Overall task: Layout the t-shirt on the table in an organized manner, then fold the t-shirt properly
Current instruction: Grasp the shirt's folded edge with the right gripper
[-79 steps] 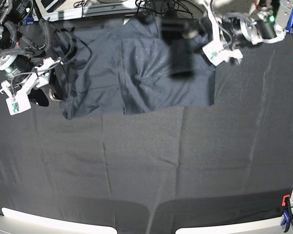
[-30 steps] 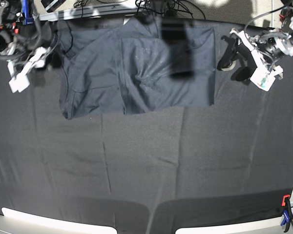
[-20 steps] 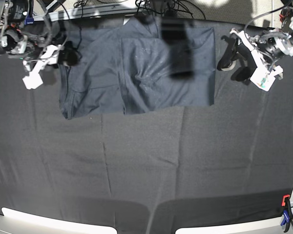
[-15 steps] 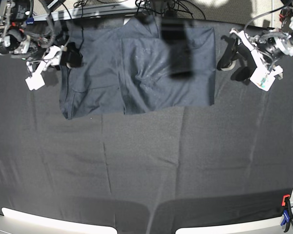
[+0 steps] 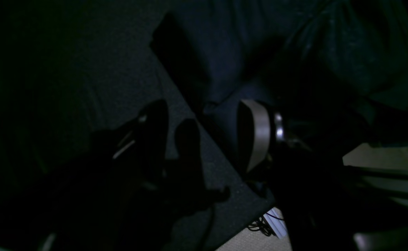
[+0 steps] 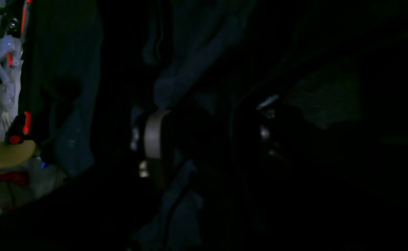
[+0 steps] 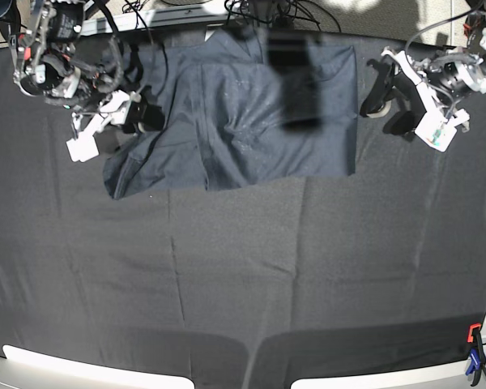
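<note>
- Since the earlier frame, our right tool (image 7: 138, 116) has moved onto the t-shirt (image 7: 235, 113), bunching its side edge; its grip we cannot tell.
- Left tool (image 7: 386, 101) hangs open, empty.
- The t-shirt lies at the table (image 7: 243, 275) far edge; thin, limp, slippery: pinch hems.

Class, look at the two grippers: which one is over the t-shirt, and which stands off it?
The right gripper is on the t-shirt at its bunched side edge. The left gripper hangs beside the opposite edge, over the bare table, jaws open.
</note>
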Tool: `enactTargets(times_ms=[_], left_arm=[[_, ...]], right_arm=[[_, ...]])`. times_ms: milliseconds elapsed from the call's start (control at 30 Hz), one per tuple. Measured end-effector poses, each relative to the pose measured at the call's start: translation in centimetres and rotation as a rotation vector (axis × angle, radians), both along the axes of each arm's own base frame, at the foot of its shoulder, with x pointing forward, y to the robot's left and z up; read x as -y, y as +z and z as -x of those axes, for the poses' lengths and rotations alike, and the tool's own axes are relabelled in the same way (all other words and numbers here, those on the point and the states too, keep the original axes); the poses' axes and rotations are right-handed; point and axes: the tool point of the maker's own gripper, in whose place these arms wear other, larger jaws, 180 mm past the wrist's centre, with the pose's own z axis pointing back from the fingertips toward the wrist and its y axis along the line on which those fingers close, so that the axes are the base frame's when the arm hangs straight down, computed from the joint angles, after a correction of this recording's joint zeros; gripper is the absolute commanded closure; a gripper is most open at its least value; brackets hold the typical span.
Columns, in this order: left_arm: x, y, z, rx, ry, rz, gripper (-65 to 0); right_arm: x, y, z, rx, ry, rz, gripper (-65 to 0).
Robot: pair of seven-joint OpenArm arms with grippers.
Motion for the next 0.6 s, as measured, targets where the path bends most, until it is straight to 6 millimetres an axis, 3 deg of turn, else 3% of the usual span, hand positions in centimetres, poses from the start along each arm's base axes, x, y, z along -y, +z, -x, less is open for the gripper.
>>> enactTargets(times_ms=[167,333,500,600], left_arm=[[0.0,0.0,0.0,0.000,-0.001,0.000,-29.2],[0.0,0.0,0.0,0.000,0.000,0.000,-29.2],[0.0,0.0,0.0,0.000,0.000,0.000,-29.2],[0.0,0.0,0.0,0.000,0.000,0.000,-29.2]], right_arm=[[0.0,0.0,0.0,0.000,0.000,0.001,0.0],[1.1,0.2,0.0,0.000,0.004,0.031,0.0],[4.1,1.0,0.0,-0.001,-0.004,0.097,0.0],[3.8,2.8,-0.2,0.035,0.021,0.088,0.0]])
